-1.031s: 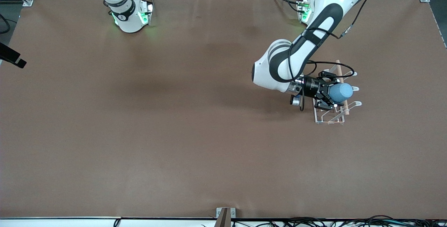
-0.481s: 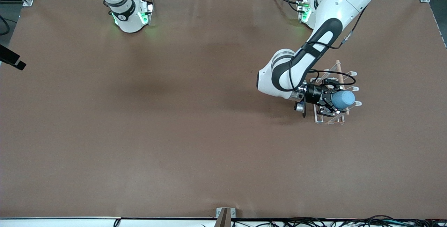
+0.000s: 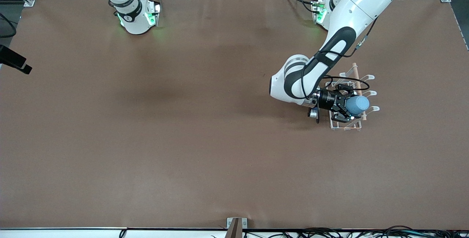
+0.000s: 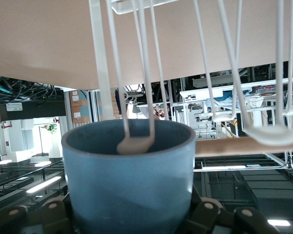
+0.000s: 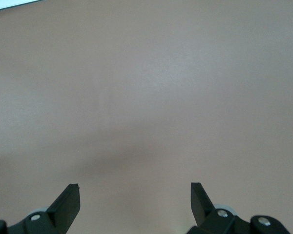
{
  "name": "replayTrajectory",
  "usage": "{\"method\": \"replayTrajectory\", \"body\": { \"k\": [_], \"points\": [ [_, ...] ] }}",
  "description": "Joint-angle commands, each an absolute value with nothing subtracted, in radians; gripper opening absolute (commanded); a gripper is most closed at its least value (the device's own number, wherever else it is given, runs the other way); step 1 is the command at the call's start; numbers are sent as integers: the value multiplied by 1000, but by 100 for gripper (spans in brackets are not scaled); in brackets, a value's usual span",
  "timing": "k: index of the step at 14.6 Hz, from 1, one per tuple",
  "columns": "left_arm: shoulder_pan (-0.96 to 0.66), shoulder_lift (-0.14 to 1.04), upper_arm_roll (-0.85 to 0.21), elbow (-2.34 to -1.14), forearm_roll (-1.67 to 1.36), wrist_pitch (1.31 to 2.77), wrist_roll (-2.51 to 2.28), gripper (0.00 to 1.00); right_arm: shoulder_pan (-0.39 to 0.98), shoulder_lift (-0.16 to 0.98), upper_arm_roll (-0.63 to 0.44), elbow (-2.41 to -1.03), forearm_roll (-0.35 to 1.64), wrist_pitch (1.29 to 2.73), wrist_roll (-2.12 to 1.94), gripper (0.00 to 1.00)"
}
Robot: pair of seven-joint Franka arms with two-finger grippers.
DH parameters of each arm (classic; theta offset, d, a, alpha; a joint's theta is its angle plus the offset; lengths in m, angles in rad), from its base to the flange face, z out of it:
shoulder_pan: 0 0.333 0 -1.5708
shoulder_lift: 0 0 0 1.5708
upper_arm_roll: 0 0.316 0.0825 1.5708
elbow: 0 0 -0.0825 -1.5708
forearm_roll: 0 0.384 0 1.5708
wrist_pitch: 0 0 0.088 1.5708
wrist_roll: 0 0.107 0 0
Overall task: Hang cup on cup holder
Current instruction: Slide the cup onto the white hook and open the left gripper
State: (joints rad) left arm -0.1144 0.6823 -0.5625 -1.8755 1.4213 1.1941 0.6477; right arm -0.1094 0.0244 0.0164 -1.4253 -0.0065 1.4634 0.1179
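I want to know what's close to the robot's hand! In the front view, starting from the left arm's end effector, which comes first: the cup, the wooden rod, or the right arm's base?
1. The cup: held in the left end effector, over the rack.
2. The wooden rod: along the top of the rack, right beside the cup.
3. The right arm's base: at the right arm's end of the table.

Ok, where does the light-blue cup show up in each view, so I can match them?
Front view: the light-blue cup is held in the left gripper over the white wire cup holder, toward the left arm's end of the table.
Left wrist view: cup fills the lower middle, a prong tip at its mouth.
Right wrist view: not in it; only bare table.
Shared landmark: the holder's wooden rod.
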Motion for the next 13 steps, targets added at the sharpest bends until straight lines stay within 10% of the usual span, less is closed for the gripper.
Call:
{"method": "replayTrajectory", "body": {
  "k": [1, 9, 13],
  "points": [
    [-120, 696, -558, -1882, 1443, 1184, 628, 0, -107, 28, 20, -1416, -15, 1459, 92, 100],
    [-121, 744, -551, -1871, 1442, 1184, 557, 21, -101, 26, 20, -1411, -14, 1457, 64, 100],
    [-121, 739, -551, -1858, 1410, 1183, 477, 95, -103, 26, 18, -1410, -12, 1453, 63, 100]
  ]
}}
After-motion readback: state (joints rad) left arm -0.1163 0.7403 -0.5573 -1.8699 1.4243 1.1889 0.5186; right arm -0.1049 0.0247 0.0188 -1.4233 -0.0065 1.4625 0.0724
